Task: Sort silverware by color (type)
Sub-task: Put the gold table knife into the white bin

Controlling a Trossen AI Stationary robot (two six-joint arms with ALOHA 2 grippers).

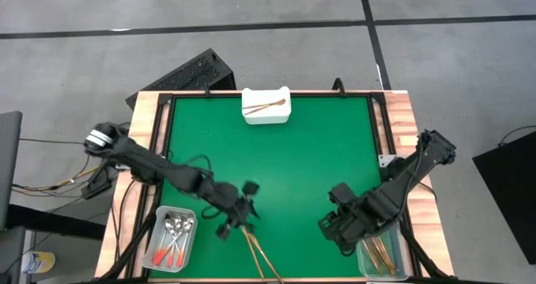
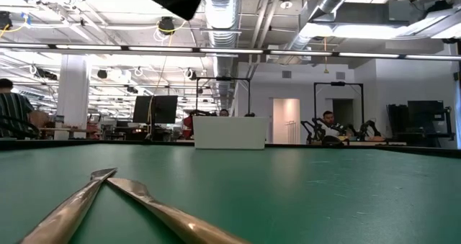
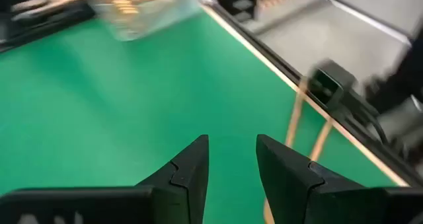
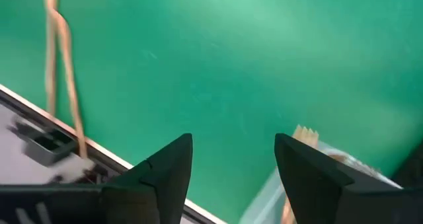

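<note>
Clearly, we see the silverware split among four places on the green tabletop (image 1: pixel 276 162). Red-handled spoons (image 1: pixel 172 238) lie in a clear bin (image 1: pixel 164 214) at the near left corner. Gold pieces (image 1: pixel 381 252) fill a second clear bin (image 1: pixel 365 263) at the near right corner. A white tray (image 1: pixel 266 115) at the far edge holds a few copper-toned pieces (image 1: pixel 266 107). Two slim gold pieces (image 1: pixel 260 255) lie loose on the cloth at the near edge, between the two bins, their far ends meeting in a narrow V; the low view shows them close up, flat on the cloth.

We find the left tool (image 1: pixel 236 214) just over the far ends of those two loose pieces. Its wrist view shows its fingers (image 3: pixel 192 171) with a modest gap between them and nothing in that gap; the loose pieces show beyond, off to one side.

We find the right tool (image 1: pixel 339 221) well above the cloth just beside the bin of gold pieces, on the side toward the middle of the tabletop. Its fingers (image 4: pixel 168 168) stand wide apart with only bare green cloth between them, so it holds nothing. The corner of the bin and some gold tips show just past one finger.
</note>
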